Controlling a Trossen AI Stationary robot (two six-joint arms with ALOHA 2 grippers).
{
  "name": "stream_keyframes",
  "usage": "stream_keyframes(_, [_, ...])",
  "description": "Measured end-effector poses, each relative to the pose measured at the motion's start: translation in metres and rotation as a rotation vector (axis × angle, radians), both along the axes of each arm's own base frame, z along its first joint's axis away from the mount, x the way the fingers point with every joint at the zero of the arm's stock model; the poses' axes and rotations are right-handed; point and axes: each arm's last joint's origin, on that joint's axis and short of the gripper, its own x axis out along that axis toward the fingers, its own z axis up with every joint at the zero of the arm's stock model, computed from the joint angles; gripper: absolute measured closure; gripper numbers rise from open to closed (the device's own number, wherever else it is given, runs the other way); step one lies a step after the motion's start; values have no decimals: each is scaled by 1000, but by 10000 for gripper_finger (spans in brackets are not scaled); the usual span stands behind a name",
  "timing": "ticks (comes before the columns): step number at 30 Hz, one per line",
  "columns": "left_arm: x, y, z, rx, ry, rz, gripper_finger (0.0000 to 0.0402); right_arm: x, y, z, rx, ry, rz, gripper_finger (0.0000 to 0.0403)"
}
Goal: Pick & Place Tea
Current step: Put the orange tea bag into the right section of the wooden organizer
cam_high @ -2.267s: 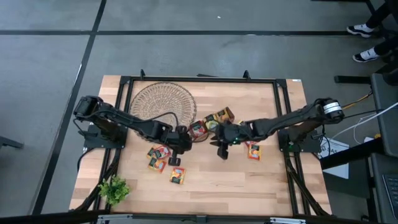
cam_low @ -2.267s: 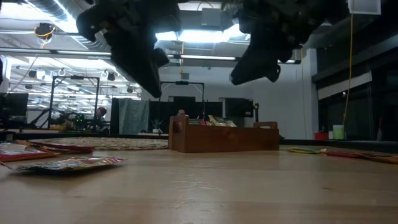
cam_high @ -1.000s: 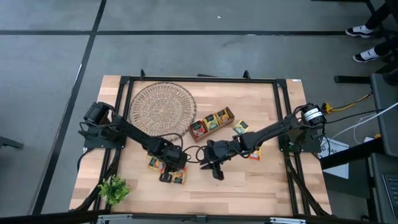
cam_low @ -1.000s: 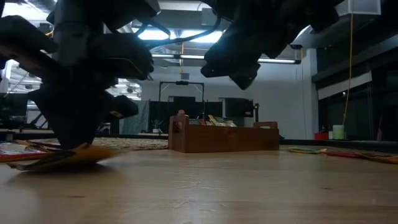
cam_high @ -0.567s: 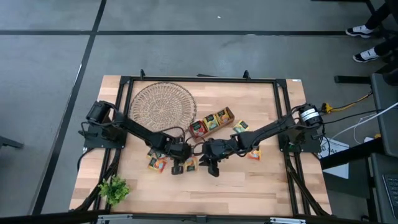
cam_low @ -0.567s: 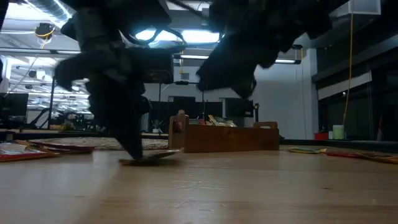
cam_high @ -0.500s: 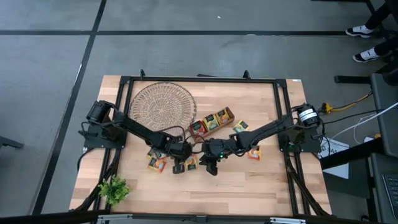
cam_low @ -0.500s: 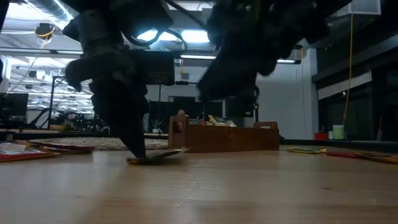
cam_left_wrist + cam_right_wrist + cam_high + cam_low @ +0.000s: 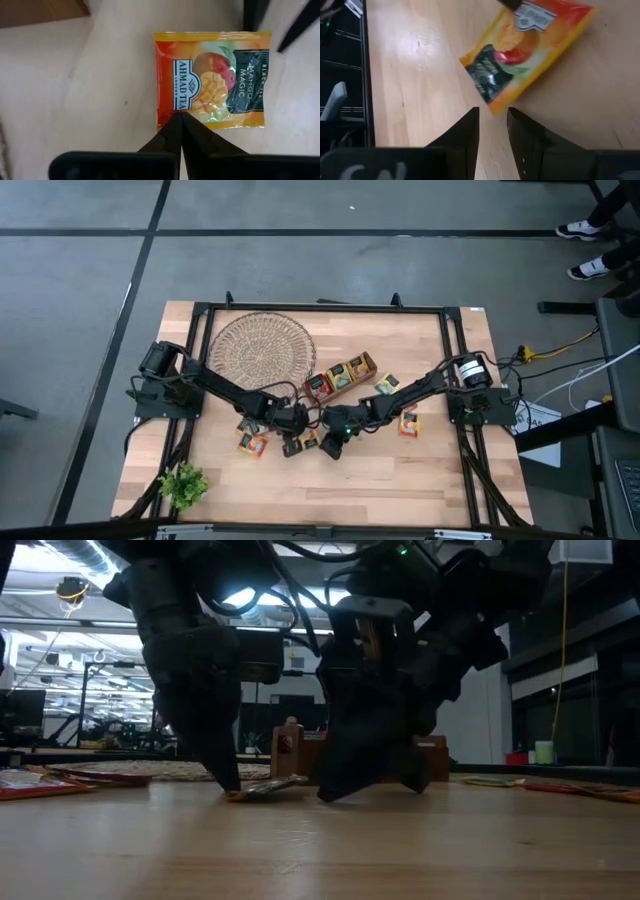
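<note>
An orange tea sachet point(image 9: 308, 440) with a mango picture and a dark panel lies flat on the wooden table between my two grippers; it shows in the left wrist view point(image 9: 212, 80) and the right wrist view point(image 9: 525, 45). My left gripper point(image 9: 293, 446) is shut, its tips at the sachet's near edge point(image 9: 228, 785). My right gripper point(image 9: 330, 446) stands low at the sachet's other side point(image 9: 370, 785), open by a narrow gap, with the sachet's dark corner point(image 9: 491, 107) just ahead of that gap. My left gripper presses its shut fingertips point(image 9: 179, 120) down on the orange sachet's long edge point(image 9: 192, 114), coming steeply from above. The sachet lies on the table, its far end slightly raised point(image 9: 292, 780). Whether my right gripper touches the sachet's corner, I cannot tell.
A narrow wooden tray point(image 9: 340, 373) holding sachets stands just beyond the grippers, with a round wicker dish point(image 9: 262, 348) to its left. More sachets point(image 9: 250, 436) lie left of the grippers and to the right point(image 9: 408, 423). A small green plant point(image 9: 183, 485) sits at the near left corner.
My left gripper has moved toward the table's right and a little farther, sliding the orange sachet along the table with it. My right gripper has moved left and come down to the table, ending right beside the sachet.
</note>
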Motion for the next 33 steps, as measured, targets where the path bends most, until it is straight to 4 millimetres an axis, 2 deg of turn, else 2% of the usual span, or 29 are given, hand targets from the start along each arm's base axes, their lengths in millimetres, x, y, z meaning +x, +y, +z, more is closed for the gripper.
stream_keyframes(27, [0,-8,0,12,-19,-35,400,4,-4,2,-106,-63,-120,301])
stream_keyframes(30, [0,-8,0,11,-20,-37,398,4,-4,2,-108,-64,-120,314])
stream_keyframes(33, [0,-8,0,11,-20,-38,397,4,-4,2,-120,-69,-109,346])
